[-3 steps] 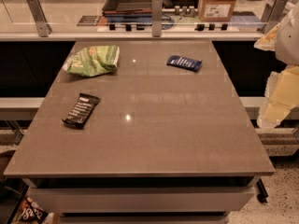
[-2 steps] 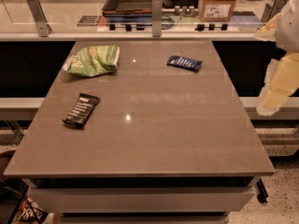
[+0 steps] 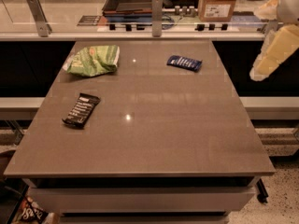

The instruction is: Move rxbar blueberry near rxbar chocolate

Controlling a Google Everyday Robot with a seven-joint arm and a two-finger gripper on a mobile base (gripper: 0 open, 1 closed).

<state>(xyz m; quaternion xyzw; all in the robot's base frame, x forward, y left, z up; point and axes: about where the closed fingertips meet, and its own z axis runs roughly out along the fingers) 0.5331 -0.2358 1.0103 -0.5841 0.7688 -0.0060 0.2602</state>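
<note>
Blue bar (image 3: 184, 62) lies well apart from the black bar (image 3: 81, 110). My hand (image 3: 264, 64) hangs beyond the tabletop (image 3: 154, 143)'s right edge; it is open.

The blue bar (image 3: 184, 62), white lettering on it, lies flat near the far right corner of the bench (image 3: 163, 139), turned a bit askew. The black bar (image 3: 81, 110) with white text lines lies flat by the left edge, about midway along. They're well apart. The hand (image 3: 267, 57) hangs beyond the right edge.
</note>
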